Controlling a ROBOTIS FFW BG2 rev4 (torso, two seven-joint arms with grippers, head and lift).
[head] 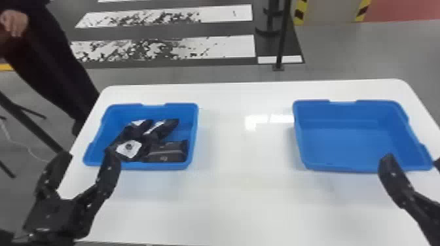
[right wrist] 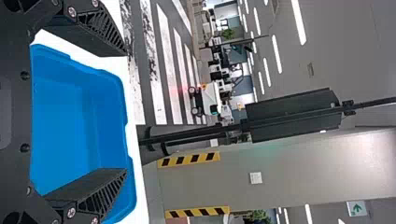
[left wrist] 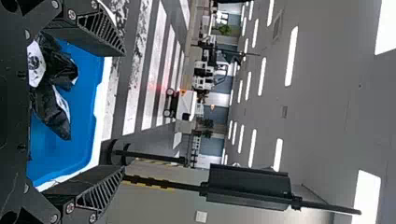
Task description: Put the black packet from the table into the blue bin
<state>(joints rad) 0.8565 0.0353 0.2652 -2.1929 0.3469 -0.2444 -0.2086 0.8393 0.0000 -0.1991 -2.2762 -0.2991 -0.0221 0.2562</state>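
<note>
1. Head view: black packets (head: 167, 126) with white patches lie heaped in the left blue bin (head: 154, 166), toward the bench's (head: 245, 196) far left corner; a dark boxy item (head: 168, 151) sits among them. Which packet is the task's, cannot tell. Loose heap suggests they were dropped in, the walls keeping them gathered. Right blue bin (head: 343, 168) sits toward the far right corner. Left claw (head: 87, 153) by the bench's left edge, fingers spread, pointing forward near that bin's near corner. Right claw (head: 412, 160) toward the right edge, at its bin's near side. Placing looks done, I judge; arms could back off.
2. Left wrist view: claw agape, gripping nothing; packets beyond the fingers. Camera looks outward, so wrist probably near level.
3. Right wrist view: claw wide, nothing held, similar pose; likely waiting.
</note>
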